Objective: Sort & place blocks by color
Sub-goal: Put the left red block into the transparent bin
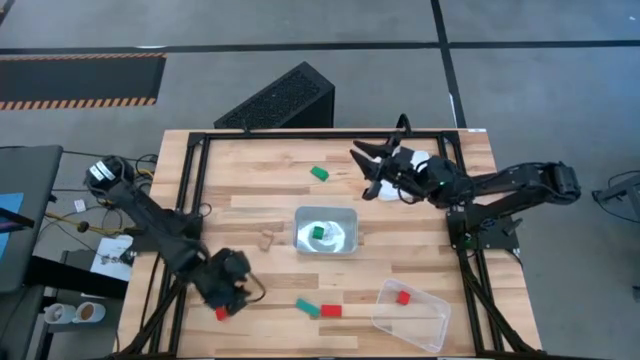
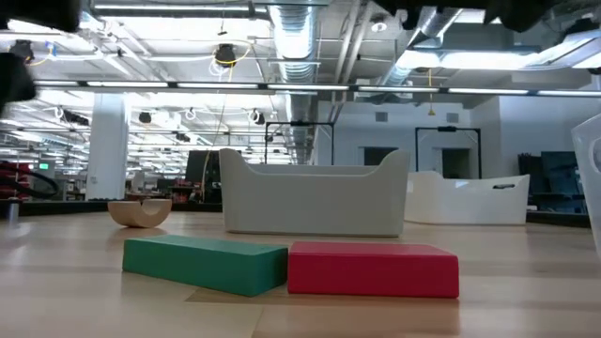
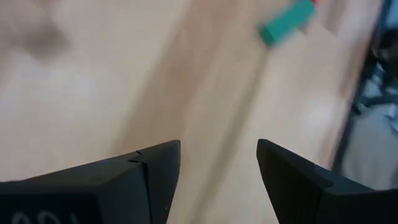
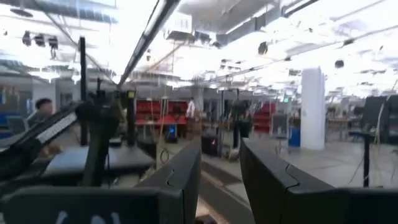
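Observation:
My left gripper (image 1: pixel 236 290) (image 3: pixel 217 168) is open near the table's near-left corner, with only bare wood between its fingers. A red block (image 1: pixel 222 313) lies just beside it on the near side. A green block (image 1: pixel 306 307) (image 2: pixel 207 263) (image 3: pixel 286 22) and a red block (image 1: pixel 330 310) (image 2: pixel 373 269) lie end to end on the table to its right. A further green block (image 1: pixel 319 173) lies toward the far edge, and a light wood block (image 1: pixel 266 239) (image 2: pixel 141 211) sits left of the silvery tray. My right gripper (image 1: pixel 366 172) (image 4: pixel 221 168) is open at the far right, looking into the room.
The silvery tray (image 1: pixel 345 215) (image 2: pixel 315 202) in the middle holds a green block (image 1: pixel 317 232). A clear tray (image 1: pixel 425 325) at the near right holds a red block (image 1: pixel 403 297). A white tray (image 1: pixel 418 157) (image 2: pixel 467 199) sits under the right arm. A black box (image 1: pixel 280 100) stands beyond the far edge.

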